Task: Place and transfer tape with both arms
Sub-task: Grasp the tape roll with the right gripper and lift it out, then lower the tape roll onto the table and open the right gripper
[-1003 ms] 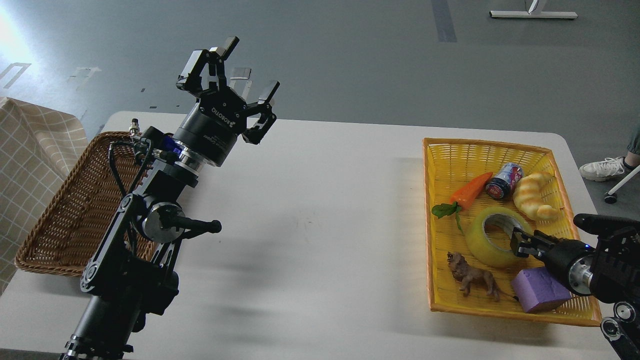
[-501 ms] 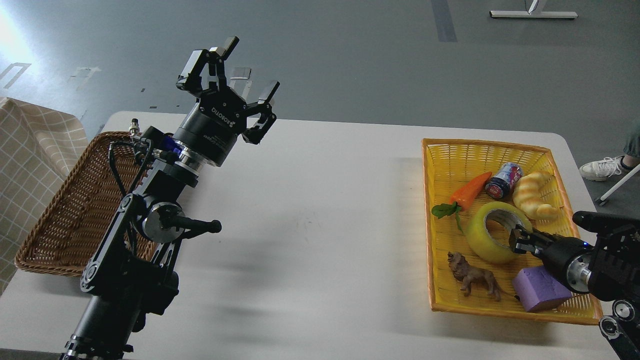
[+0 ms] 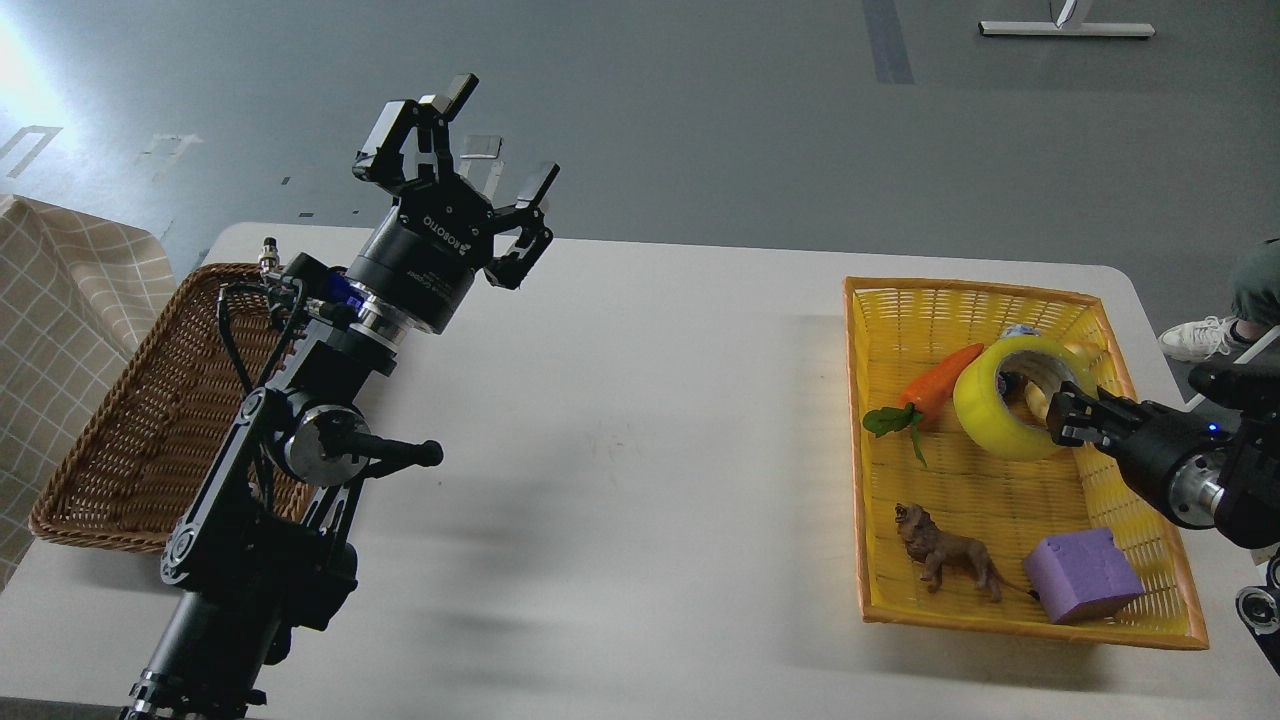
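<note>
The only legible writing is "ROBOTIQ", printed in white on the body of the left gripper (image 3: 478, 150) (the letters read upside down from the head view). A can sits mostly hidden behind the tape; its label cannot be read.

The left gripper is held high above the far left part of the white table (image 3: 640, 400), its fingers spread wide with nothing between them, near the brown wicker basket (image 3: 120, 440).

The right gripper (image 3: 1062, 418) is clamped on the rim of the tape (image 3: 1000, 415), one finger inside the pale core ring and the other outside. The roll is tilted, raised over the far part of the yellow basket (image 3: 865, 450), just beside the orange toy carrot (image 3: 940, 380). The toy lion (image 3: 945, 560) and the purple sponge block (image 3: 1082, 575) lie at the near end.

Compared with a second ago, the tape has left the basket floor near the lion and sponge and now hangs farther back, covering the can and the croissant toy. The left arm has not moved.
</note>
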